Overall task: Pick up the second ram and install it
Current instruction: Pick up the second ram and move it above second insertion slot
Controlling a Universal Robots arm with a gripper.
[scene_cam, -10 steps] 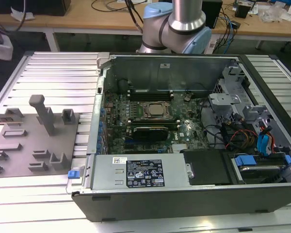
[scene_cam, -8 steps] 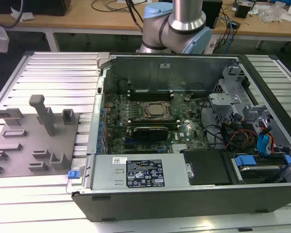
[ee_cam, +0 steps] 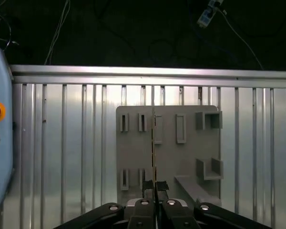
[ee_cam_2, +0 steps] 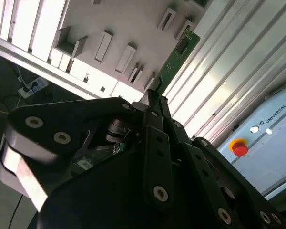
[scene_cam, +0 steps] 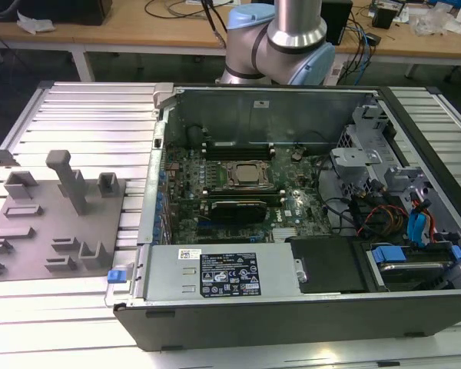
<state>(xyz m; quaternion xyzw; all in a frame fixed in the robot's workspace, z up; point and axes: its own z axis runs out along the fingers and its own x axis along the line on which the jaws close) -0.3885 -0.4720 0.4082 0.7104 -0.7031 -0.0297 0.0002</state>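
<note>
**Figure.** End effector (ee_cam: 155, 186) narrowed onto one short end of the second ram (ee_cam_2: 178, 55). The grip probably leaves the board's long contact edge free for seating. The board projects straight beyond the fingertips, over the gray holder plate (ee_cam: 181, 157) on the ribbed desk (ee_cam: 62, 143). Raised holder blocks (ee_cam: 180, 129) flank its line, near but apart. Contact at the far end cannot be told.

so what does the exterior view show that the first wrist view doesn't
Exterior view: the open computer case with its motherboard and processor. First wrist view: the gripper shut on the second ram, seen edge-on over the gray holder plate, and a pendant with a red button. Both: that plate on the slatted table.
</note>
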